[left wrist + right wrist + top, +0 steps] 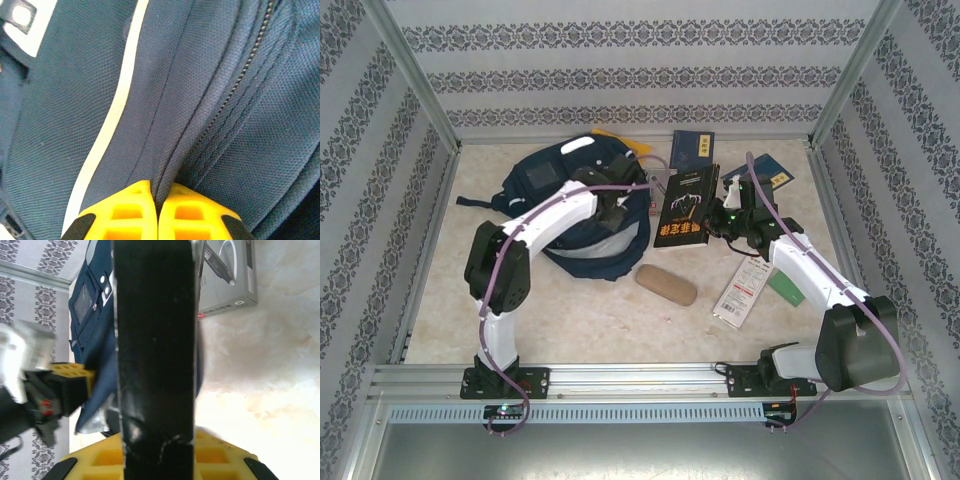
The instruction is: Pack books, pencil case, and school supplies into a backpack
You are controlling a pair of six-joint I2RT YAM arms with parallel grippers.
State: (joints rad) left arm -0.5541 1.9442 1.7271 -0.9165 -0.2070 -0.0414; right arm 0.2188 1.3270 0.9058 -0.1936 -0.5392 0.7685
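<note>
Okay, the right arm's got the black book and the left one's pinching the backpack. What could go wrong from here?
1. The right gripper seems to hold the book near one edge, so it could swing or slip.
2. The left gripper pinches just a fold of the backpack beside the zipper. If that slips, the fabric could drop back into the book's way.

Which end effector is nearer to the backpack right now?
Left. The left end effector is pinched on the backpack fabric beside a zipper. The right end effector grips the black book, off the backpack's right side.
</note>
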